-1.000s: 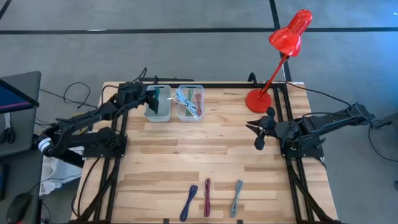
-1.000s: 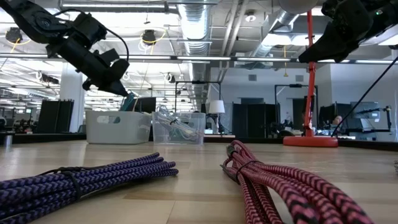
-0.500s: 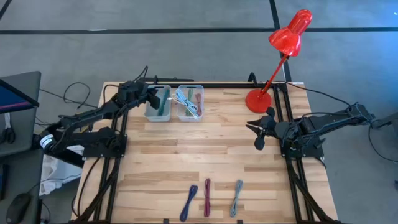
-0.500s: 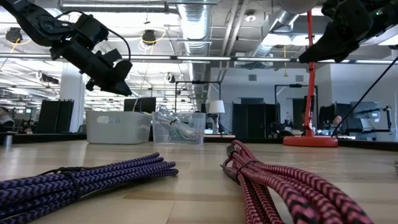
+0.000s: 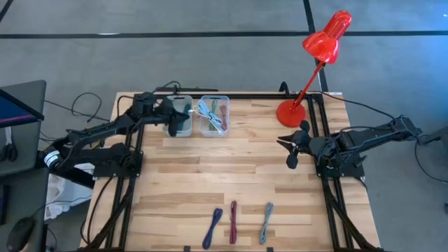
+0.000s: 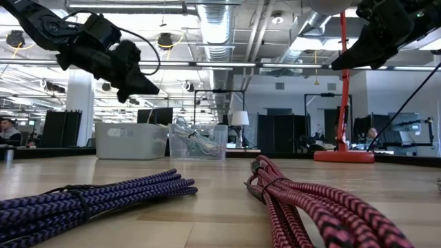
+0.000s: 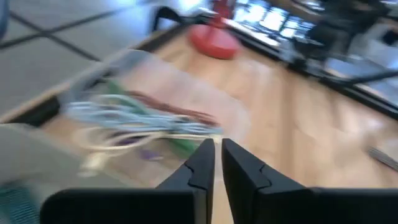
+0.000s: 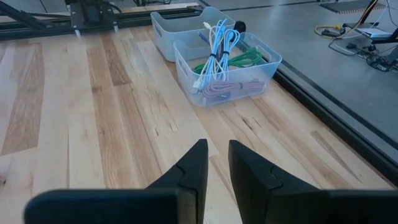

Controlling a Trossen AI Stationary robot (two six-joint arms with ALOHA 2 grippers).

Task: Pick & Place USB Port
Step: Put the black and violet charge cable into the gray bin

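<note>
Left claw (image 5: pixel 170 113) nearly clenched, empty | over white bin (image 5: pixel 180 126) | teal cable (image 5: pixel 178 120) below, inside bin

A red desk lamp (image 5: pixel 311 66) is seen at the far right corner of the wooden tabletop (image 5: pixel 224 175). A monitor (image 5: pixel 15 101) is set beside the tabletop's left edge. Ceiling ducts (image 6: pixel 227 21) are visible in the room behind.
</note>
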